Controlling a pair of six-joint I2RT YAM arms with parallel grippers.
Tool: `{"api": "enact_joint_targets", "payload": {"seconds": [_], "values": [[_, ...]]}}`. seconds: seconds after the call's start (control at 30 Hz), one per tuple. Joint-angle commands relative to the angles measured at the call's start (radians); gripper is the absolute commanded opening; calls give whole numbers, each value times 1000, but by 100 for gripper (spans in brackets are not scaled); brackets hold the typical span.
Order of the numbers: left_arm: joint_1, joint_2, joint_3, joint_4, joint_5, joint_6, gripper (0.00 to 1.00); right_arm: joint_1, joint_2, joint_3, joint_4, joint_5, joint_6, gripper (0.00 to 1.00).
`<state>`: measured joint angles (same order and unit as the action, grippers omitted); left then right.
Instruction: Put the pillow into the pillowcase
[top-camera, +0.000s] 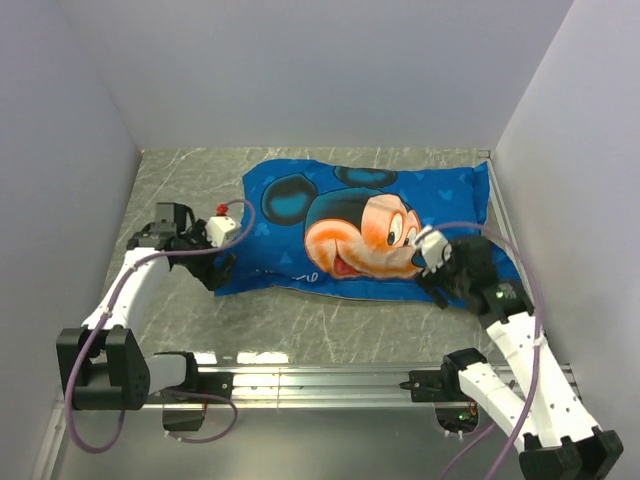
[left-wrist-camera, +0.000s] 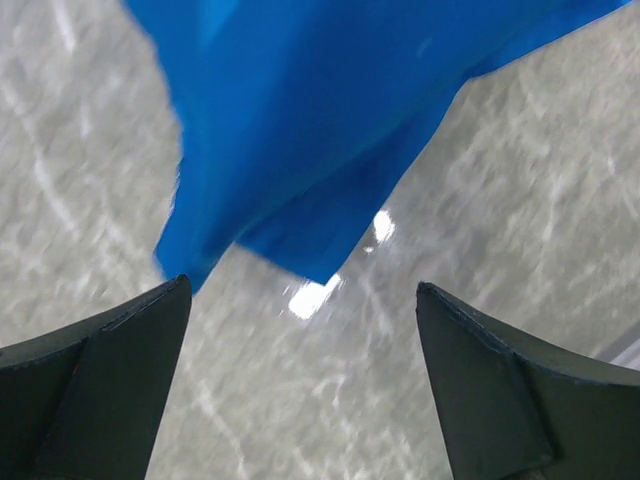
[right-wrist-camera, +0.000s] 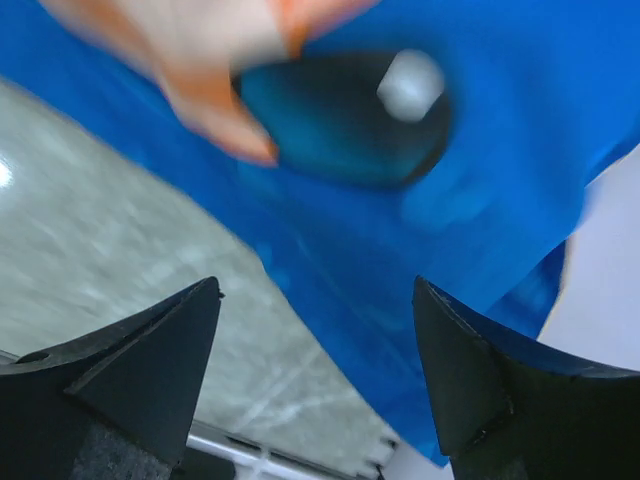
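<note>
The pillowcase (top-camera: 370, 225) lies on the bench (top-camera: 300, 340), blue mouse side up. It stretches from near my left arm almost to the right wall. It looks fat and puffy in the middle, so I think the pillow is inside it. I can't see any white pillow poking out.

My left pincer (left-wrist-camera: 305, 290) is wide and holds nothing. A thin, flat blue corner of the case sits just in front of it, not between the fingers. My right pincer (right-wrist-camera: 315, 290) is wide too. It hangs over the mouse's black nose near the right end, and nothing is pinched in it.

So I think the big job is nearly done or done. I can't tell which end is the open one, or if the pillow reaches all the corners. The left corner looks empty, so it may need a tug.
</note>
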<state>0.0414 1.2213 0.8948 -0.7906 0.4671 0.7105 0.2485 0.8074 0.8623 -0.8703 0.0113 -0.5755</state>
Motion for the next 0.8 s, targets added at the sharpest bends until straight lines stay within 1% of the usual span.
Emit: {"api": "enact_joint_targets", "payload": {"seconds": [0.0,0.03,0.07,0.1,0.17,0.2,0.27,0.37,0.4,0.47,0.5,0.57,0.6,0.63,0.67,0.77], "values": [[-98,0,-37,163,-74,-119,99,-5,-68,-164,52,180,-136,85],[-119,7,-57,195,-102,-137,99,-5,-85,-204,123,197,-164,85],[-126,20,-63,242,-113,-160,99,-3,-91,-285,164,210,-181,85],[-130,56,-63,255,-122,-195,99,-3,-99,-330,265,231,-216,86],[-135,99,-50,260,-120,-209,99,8,-94,-441,355,243,-254,87],[-135,131,-45,272,-127,-229,99,14,-82,-468,428,252,-265,87],[-135,152,-37,283,-131,-240,99,20,-33,-520,473,254,-305,87],[-135,176,-37,317,-139,-262,98,28,50,-565,588,274,-352,87],[-135,193,-34,323,-137,-275,97,29,97,-572,666,283,-368,86],[-135,211,-33,349,-143,-287,93,32,156,-592,749,317,-382,80],[-135,234,-33,356,-142,-299,89,32,218,-598,848,334,-391,76],[-135,259,-27,372,-130,-302,82,32,275,-608,944,375,-394,47],[-135,283,-13,369,-113,-312,68,32,314,-605,1006,386,-388,33],[-135,293,-1,363,-102,-316,59,32,325,-594,1031,397,-380,0],[-133,305,12,343,-90,-324,39,32,328,-583,1042,410,-368,0],[-129,291,68,289,-44,-329,19,32,250,-536,993,406,-336,0]]}}
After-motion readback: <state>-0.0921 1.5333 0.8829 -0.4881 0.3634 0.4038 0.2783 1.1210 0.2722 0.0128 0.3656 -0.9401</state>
